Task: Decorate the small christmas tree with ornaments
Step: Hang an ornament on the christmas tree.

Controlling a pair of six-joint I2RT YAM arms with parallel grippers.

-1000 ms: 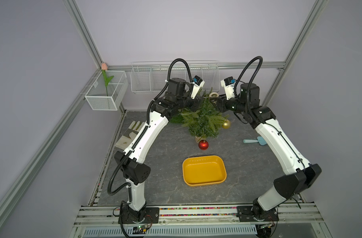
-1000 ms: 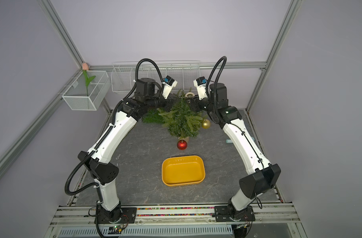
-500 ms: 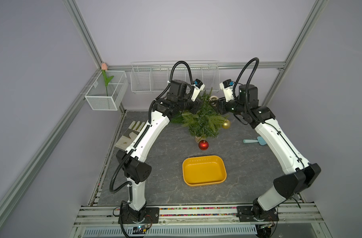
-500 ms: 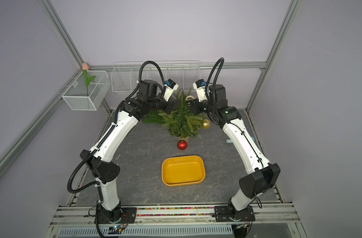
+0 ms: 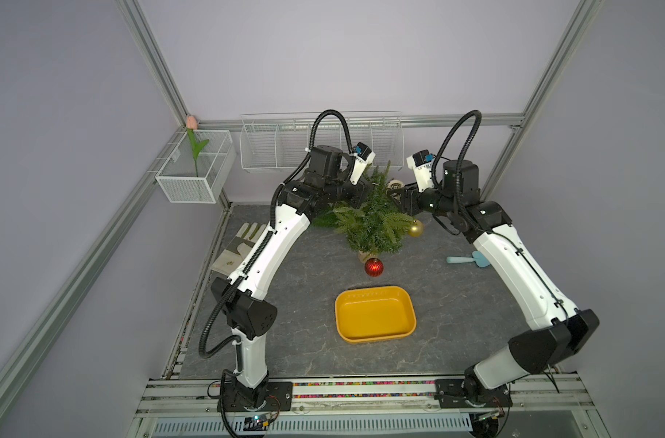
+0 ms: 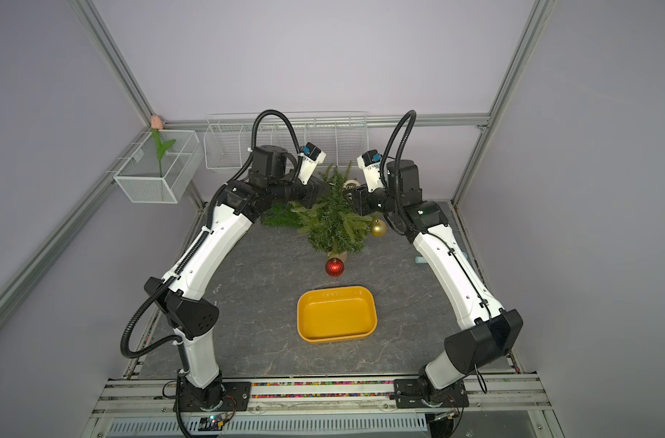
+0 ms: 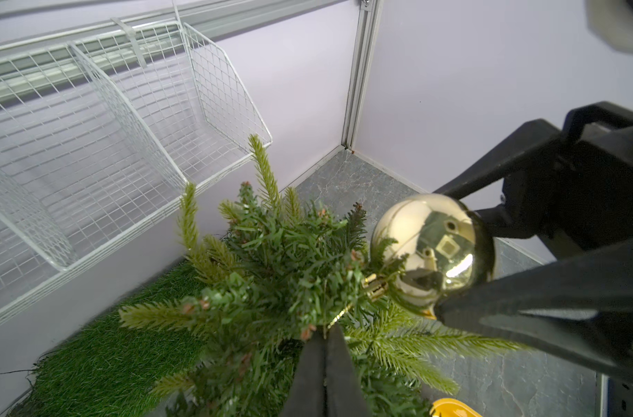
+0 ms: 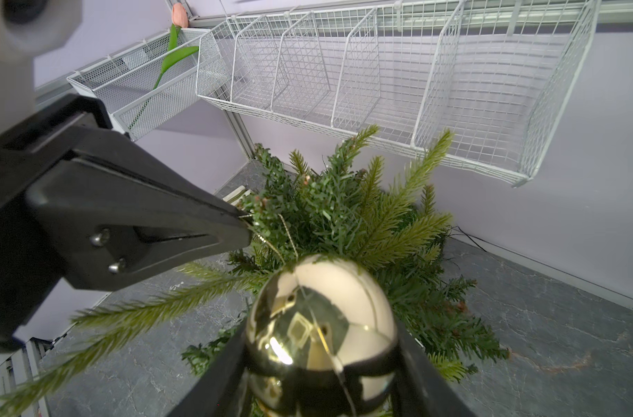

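The right gripper (image 8: 321, 364) clamps the mirror-like golden round bauble (image 7: 430, 249) across its belly, up beside the top branches of the small green artificial christmas tree (image 5: 374, 227). The left gripper (image 7: 326, 339), pressed together, seems to pinch its thin gold hanging thread (image 8: 268, 244). The ball looks light, hollow, slick and probably crushable (gentle squeeze only), so the limp loop is the safer hold.

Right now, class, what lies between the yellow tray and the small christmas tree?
A ribbed red ornament lies in that stretch; both top views show it.
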